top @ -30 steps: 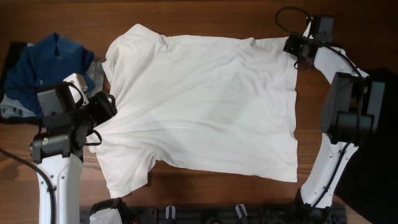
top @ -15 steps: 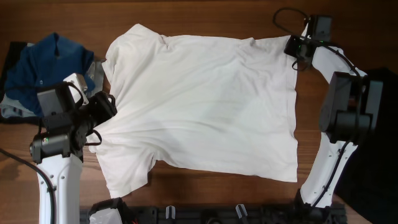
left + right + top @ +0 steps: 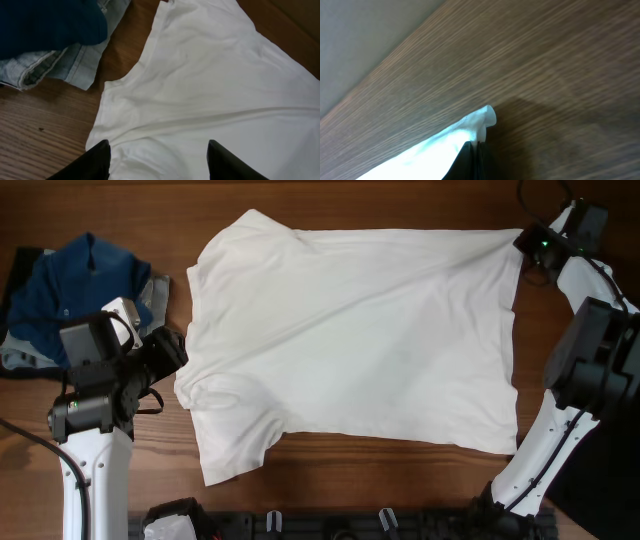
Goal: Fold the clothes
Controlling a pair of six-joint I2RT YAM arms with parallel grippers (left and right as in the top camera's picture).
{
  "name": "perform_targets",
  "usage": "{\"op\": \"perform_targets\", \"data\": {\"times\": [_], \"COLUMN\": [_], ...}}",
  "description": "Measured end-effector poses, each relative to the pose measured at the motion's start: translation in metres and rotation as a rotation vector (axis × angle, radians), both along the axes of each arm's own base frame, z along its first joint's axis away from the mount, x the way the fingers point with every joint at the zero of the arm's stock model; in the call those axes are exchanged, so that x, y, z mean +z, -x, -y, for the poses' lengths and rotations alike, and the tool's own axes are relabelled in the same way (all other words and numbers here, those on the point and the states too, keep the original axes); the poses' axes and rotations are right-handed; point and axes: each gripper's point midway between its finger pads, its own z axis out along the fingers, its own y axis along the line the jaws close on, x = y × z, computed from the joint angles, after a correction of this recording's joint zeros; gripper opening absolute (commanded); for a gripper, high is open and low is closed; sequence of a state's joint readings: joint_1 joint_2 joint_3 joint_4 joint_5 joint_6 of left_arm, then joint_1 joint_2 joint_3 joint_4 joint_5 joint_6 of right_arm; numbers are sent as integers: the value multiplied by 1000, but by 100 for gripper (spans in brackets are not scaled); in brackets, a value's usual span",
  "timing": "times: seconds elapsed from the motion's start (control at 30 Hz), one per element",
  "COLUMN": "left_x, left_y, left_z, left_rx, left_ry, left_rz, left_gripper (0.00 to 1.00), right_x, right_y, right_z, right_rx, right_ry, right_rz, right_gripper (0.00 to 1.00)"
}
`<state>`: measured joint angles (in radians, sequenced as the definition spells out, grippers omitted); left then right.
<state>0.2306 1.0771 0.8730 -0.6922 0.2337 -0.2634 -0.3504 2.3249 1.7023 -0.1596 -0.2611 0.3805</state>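
Observation:
The clothes' large white shirt [image 3: 360, 340] lies spread across the wooden table. My right gripper [image 3: 527, 252] is at the table's far right, shut on the shirt's far right corner. In the right wrist view that corner [image 3: 470, 127] sticks out above the closed right gripper [image 3: 476, 150]. My left gripper [image 3: 175, 358] stands open at the shirt's left edge, over the bunched cloth near a sleeve. In the left wrist view the left gripper [image 3: 157, 160] straddles white cloth [image 3: 210, 90] with nothing pinched. A blue polo [image 3: 70, 290] lies heaped at the far left.
Under the blue polo [image 3: 45, 25] lies pale denim [image 3: 75, 65], with a dark cloth [image 3: 18, 275] at the table's left edge. A black rail [image 3: 350, 525] runs along the front edge. Bare wood [image 3: 120, 220] shows beyond the shirt.
My right gripper has shut on the shirt's far right corner and drawn it right and away. The whole shirt slid right and pulled taut. The left arm stayed put.

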Motion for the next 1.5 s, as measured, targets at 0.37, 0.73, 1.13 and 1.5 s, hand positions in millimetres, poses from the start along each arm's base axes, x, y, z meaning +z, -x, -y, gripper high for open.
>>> {"op": "perform_targets", "data": {"times": [0.37, 0.73, 1.13, 1.5], "left_x": [2, -34, -115, -174], "left_y": [-2, 33, 80, 106], "left_z": [1, -1, 8, 12], "left_rx": [-17, -14, 35, -13], "left_ry": [-5, -20, 107, 147], "left_rz": [14, -212, -700, -1010], "left_gripper": [63, 64, 68, 39], "right_x": [-5, 184, 246, 188], "right_y": [16, 66, 167, 192], "right_z": [-23, -86, -151, -152], "right_rx": [119, 300, 376, 337], "right_ry": [-35, -62, -150, -213], "right_rz": [-71, 104, -22, -210], "right_gripper": [80, 83, 85, 85]}}
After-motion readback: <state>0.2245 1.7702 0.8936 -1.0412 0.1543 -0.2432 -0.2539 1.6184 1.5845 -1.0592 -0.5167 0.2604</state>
